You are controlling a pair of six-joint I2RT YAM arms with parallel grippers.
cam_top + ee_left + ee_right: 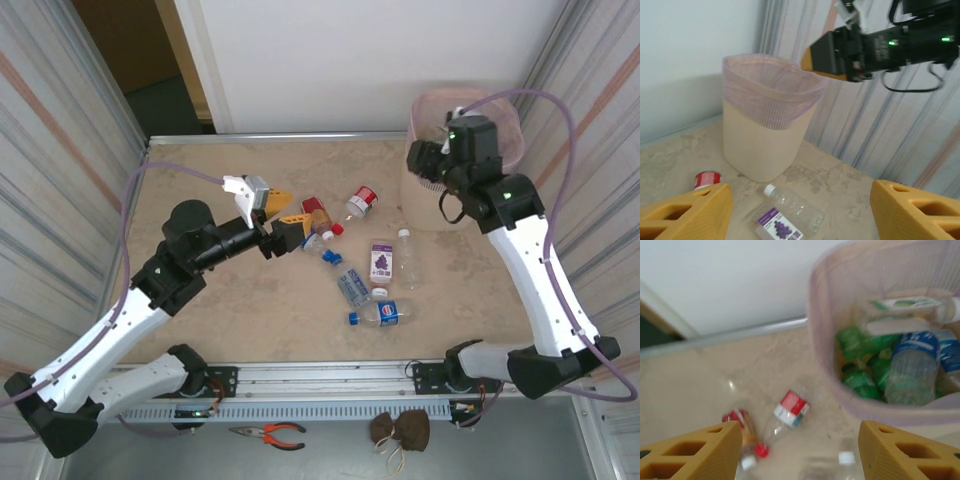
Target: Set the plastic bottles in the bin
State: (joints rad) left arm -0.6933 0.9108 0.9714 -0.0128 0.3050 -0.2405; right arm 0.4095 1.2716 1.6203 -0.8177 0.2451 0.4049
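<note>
Several plastic bottles lie in the middle of the table: a red-and-white-labelled one (362, 202), an orange-brown one (318, 216), a purple-labelled one (381, 262), a plain clear one (408, 258) and a blue-labelled one (385, 314). The bin (497, 122) stands at the far right; the right wrist view shows green bottles (860, 355) and a clear blue-labelled bottle (912, 365) inside it. My left gripper (290, 210) hovers open beside the orange-brown bottle, nothing between its fingers. My right gripper (420, 162) hangs open over the bin's left rim (815, 340), empty.
Corrugated walls close in the table on the left and right, and a metal rail runs along the back edge. In the left wrist view the purple-labelled bottle (785, 215) lies in front of the bin (765, 135). Pliers (270, 433) lie below the near rail.
</note>
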